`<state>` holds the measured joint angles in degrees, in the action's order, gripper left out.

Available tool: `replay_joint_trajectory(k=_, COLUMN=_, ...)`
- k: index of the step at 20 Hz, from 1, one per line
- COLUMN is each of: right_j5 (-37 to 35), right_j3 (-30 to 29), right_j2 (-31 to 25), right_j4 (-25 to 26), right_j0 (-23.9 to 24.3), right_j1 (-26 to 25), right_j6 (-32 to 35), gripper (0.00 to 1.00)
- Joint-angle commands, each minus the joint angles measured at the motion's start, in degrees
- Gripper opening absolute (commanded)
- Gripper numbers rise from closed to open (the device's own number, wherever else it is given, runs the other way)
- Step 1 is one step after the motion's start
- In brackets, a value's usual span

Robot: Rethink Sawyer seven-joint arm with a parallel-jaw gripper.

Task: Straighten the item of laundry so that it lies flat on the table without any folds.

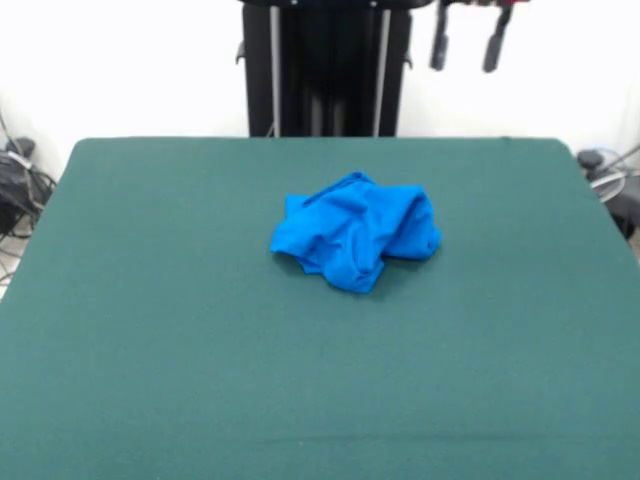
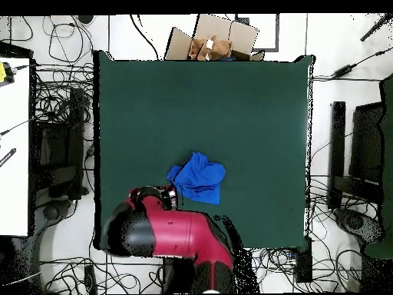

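Note:
The item of laundry (image 1: pixel 355 240) is a bright blue piece of fabric, crumpled into a small heap with many folds, a little beyond the middle of the dark green table (image 1: pixel 150 350). No lettering shows on it. My gripper (image 1: pixel 467 45) hangs high at the top right of the front view, well above and behind the heap, open with nothing between its two dark fingers. From overhead the heap (image 2: pixel 198 178) lies just to the right of the red arm's end (image 2: pixel 157 198), a little below the table's (image 2: pixel 230 100) middle; the fingers are not distinct there.
An open cardboard box (image 2: pixel 219 38) stands off the table's top edge in the overhead view. Tangled cables (image 2: pixel 57 107) and a white desk (image 2: pixel 14 146) lie to the left, and black equipment (image 2: pixel 367 154) stands to the right.

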<state>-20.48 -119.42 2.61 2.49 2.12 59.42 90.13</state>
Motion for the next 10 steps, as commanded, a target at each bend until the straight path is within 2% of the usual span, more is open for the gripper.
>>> replay_joint_trajectory(k=1, right_j5=6.65, right_j3=0.29, right_j2=-1.28, right_j4=5.54, right_j0=3.64, right_j1=-7.24, right_j6=4.91, gripper=1.0)
replay_joint_trajectory(k=4, right_j5=8.04, right_j3=0.29, right_j2=-2.2, right_j4=6.4, right_j0=4.81, right_j1=-8.36, right_j6=5.04, gripper=1.0)
replay_joint_trajectory(k=10, right_j5=11.41, right_j3=3.46, right_j2=0.89, right_j4=7.41, right_j0=1.82, right_j1=-14.23, right_j6=8.09, gripper=1.0)
